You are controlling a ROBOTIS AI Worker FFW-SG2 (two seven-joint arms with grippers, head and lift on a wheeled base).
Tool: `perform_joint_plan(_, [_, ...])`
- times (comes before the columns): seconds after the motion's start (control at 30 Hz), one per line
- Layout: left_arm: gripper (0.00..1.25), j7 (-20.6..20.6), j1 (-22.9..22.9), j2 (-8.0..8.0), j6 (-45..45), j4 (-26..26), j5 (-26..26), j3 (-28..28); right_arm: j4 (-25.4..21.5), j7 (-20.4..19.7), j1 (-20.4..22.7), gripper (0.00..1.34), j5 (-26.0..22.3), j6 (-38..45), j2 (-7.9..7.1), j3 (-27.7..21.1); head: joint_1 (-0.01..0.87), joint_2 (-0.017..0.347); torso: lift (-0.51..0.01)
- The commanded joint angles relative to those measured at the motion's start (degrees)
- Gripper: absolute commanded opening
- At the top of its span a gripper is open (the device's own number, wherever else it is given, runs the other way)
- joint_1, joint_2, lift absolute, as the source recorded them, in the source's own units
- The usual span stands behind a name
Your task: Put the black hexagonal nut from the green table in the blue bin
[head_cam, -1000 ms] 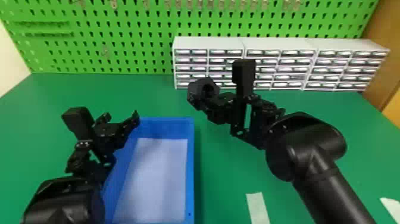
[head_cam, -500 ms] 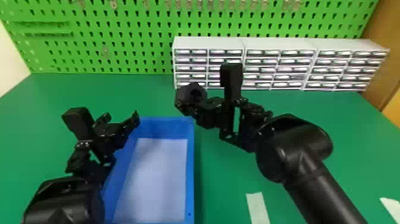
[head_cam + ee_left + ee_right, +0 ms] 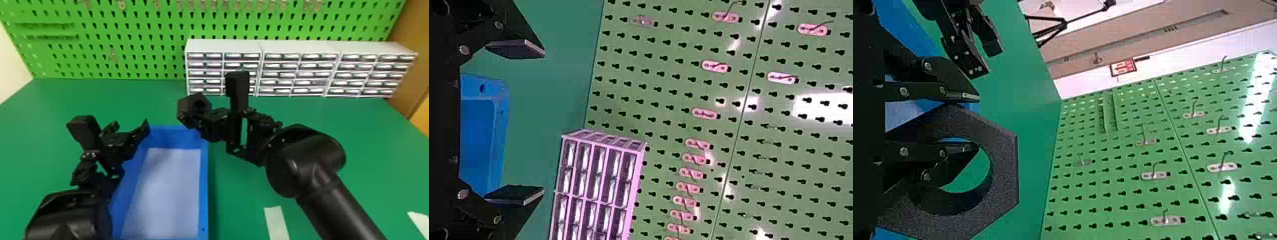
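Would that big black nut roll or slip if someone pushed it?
The black nut probably wouldn't roll far, since its outer edge has flat sides. Its grainy, matte face suggests decent grip, and its thick ring looks stiff.

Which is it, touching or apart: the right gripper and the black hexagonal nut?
Touching. The right wrist view shows the right gripper clamping the black hexagonal nut by its rim, one finger in the hole, the other outside.

High head view forward-down, close wrist views, all sharing pegboard (image 3: 134, 27)
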Motion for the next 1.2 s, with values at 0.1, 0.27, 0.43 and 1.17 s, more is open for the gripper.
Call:
perform_joint_plan(0.1, [0.95, 0.0, -0.09, -0.15, 0.0, 0.0, 0.0, 0.0, 0.98, 0.0, -0.49, 0.28, -1.57, 0.0, 0.13, 1.42, 0.686, 0.051, -0.097])
perform_joint_plan(0.27, [0.95, 0.0, -0.09, -0.15, 0.0, 0.0, 0.0, 0.0, 1.51, 0.0, -1.1, 0.28, -2.45, 0.0, -0.05, 2.91, 0.686, 0.051, -0.097])
perform_joint_plan(0.43, [0.95, 0.0, -0.09, -0.15, 0.0, 0.0, 0.0, 0.0, 1.95, 0.09, -1.28, 0.28, -2.98, 0.0, 0.22, 3.88, 0.686, 0.051, -0.097])
perform_joint_plan(1.17, [0.95, 0.0, -0.18, -0.15, 0.0, 0.0, 0.0, 0.17, 3.97, 0.0, -2.42, 0.28, -5.35, -0.17, 0.83, 6.25, 0.686, 0.051, -0.097])
